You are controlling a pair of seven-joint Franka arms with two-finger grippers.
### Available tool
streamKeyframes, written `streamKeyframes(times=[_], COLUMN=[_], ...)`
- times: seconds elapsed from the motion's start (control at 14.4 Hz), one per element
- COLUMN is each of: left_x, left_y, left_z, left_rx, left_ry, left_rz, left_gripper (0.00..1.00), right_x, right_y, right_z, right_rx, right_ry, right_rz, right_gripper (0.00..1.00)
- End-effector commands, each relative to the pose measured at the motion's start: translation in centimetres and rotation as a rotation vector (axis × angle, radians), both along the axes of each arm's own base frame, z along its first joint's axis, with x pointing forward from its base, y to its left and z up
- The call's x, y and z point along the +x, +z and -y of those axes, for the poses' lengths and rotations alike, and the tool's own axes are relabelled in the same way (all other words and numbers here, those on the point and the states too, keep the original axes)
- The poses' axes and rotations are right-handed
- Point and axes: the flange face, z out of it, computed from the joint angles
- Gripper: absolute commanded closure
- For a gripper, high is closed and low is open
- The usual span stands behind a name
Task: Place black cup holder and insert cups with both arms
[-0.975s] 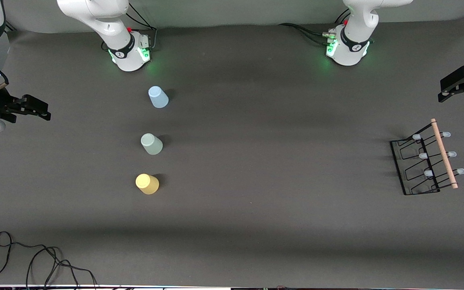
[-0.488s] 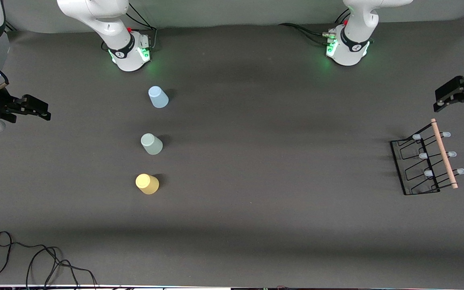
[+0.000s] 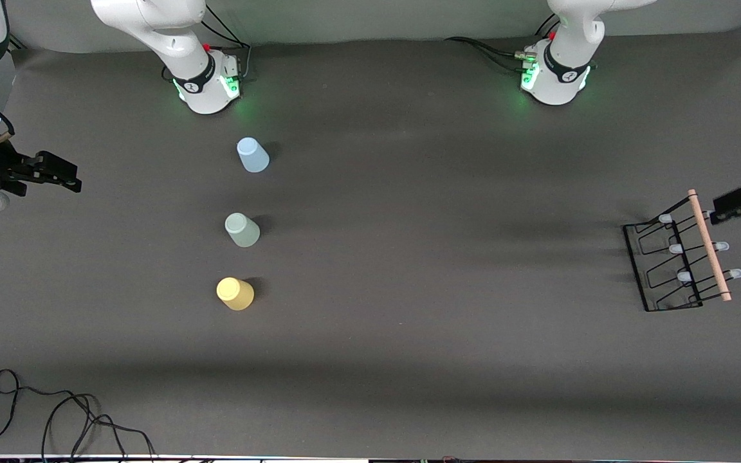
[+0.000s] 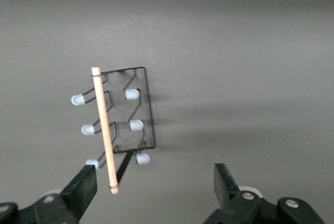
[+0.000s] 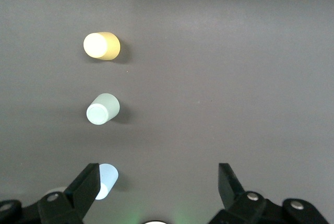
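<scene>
Moved my left hand (image 3: 740, 204), fingers spread, empty, over the black cup holder (image 3: 666, 270)'s wooden handle (image 4: 104, 130); next: drop, grip it. Right hand (image 3: 49, 172) waits, unclenched.

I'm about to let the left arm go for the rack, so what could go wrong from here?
1. The left claw is open above the black cup holder, off the wooden rod handle. It could close beside it or knock the light rack askew.
2. The prongs jut out near the handle and may snag a finger.
3. The blue cup, green cup and yellow cup stand upside down toward the right arm's end, where the right claw waits open; they may tip when gripped.
</scene>
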Motion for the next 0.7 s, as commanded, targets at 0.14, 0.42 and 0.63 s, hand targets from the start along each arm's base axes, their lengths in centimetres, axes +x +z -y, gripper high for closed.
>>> streamKeyframes(times=[0.14, 0.42, 0.63], left_x=[0.2, -0.9, -1.9], left_y=[-7.6, -13.7, -18.4], left_z=[-6.0, -8.4, -9.5], left_rx=[0.036, 0.031, 0.018], left_ry=[0.019, 0.056, 0.074], left_rz=[0.011, -0.006, -0.051], left_gripper=[0.00, 0.00, 0.08], right_x=[0.1, 0.5, -0.6], right_y=[0.0, -1.8, -5.0], right_z=[-2.2, -5.1, -8.2], right_rx=[-0.011, 0.049, 0.047], right_ry=[-0.075, -0.113, -0.121], right_rz=[0.012, 0.035, 0.035], right_gripper=[0.00, 0.00, 0.00])
